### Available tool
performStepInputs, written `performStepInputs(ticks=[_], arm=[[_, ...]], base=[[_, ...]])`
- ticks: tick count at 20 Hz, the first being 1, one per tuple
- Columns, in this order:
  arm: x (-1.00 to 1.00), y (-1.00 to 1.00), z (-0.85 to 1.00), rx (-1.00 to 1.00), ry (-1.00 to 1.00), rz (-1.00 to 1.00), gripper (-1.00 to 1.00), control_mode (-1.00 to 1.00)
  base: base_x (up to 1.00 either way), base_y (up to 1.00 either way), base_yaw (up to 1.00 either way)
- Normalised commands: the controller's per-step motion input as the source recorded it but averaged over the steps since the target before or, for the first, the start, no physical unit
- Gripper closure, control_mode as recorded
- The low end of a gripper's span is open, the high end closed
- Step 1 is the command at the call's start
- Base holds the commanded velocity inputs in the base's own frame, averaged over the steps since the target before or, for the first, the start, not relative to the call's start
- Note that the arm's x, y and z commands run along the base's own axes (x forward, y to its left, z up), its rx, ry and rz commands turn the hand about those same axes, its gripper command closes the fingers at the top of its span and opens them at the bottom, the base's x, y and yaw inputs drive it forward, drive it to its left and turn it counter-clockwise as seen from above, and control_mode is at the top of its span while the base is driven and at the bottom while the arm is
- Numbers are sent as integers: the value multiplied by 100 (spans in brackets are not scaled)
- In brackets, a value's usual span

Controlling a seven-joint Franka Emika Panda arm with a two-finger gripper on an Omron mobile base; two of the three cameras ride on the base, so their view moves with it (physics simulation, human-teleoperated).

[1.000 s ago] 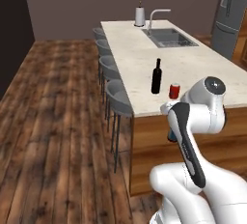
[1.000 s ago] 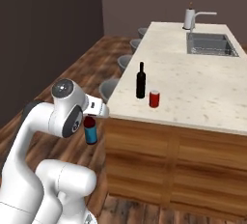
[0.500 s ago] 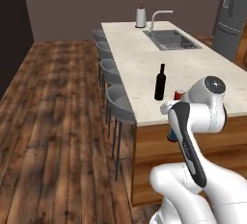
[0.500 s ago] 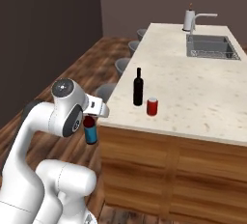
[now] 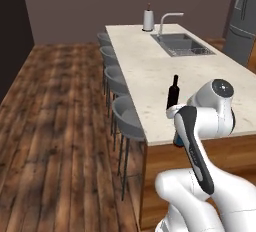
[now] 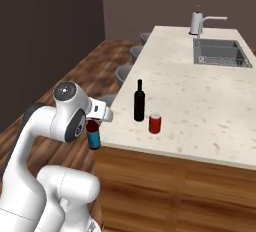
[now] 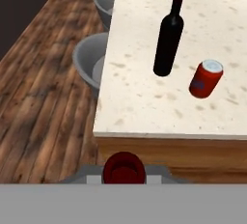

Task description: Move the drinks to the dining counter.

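Observation:
My gripper (image 6: 93,125) is shut on the short dark-red bottle with a blue label (image 6: 93,137). It holds the bottle upright in the air, just off the near left corner of the dining counter (image 6: 200,101) and slightly below its top. In the hand view the bottle's red cap (image 7: 124,168) sits between my fingertips, short of the counter edge (image 7: 144,133). On the counter near that corner stand the tall black wine bottle (image 6: 139,101) (image 7: 169,37) (image 5: 173,92) and, to its right, the small red can (image 6: 155,123) (image 7: 206,78).
Grey round stools (image 5: 127,116) (image 7: 91,63) line the counter's left side over wooden floor. A steel sink (image 6: 220,53) with a curved faucet (image 5: 167,21) lies at the far end. A steel fridge (image 5: 242,21) stands at the far right.
Both base views have shifted as a whole: the base has driven, and the counter corner with bottle and can looks nearer. The arm keeps its pose and its hold.

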Motion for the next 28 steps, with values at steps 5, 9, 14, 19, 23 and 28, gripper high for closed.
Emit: performStepInputs(ticks=[5, 9, 14, 19, 23, 28], arm=[[0, 0, 0, 0, 0, 0, 100, 100], [0, 0, 0, 0, 0, 0, 100, 100], [0, 0, 0, 0, 0, 0, 100, 100], [0, 0, 0, 0, 0, 0, 100, 100], [0, 0, 0, 0, 0, 0, 100, 100], [0, 0, 0, 0, 0, 0, 100, 100]], base=[[47, 0, 0], [43, 0, 0], [46, 0, 0], [49, 0, 0], [44, 0, 0], [35, 0, 0]])
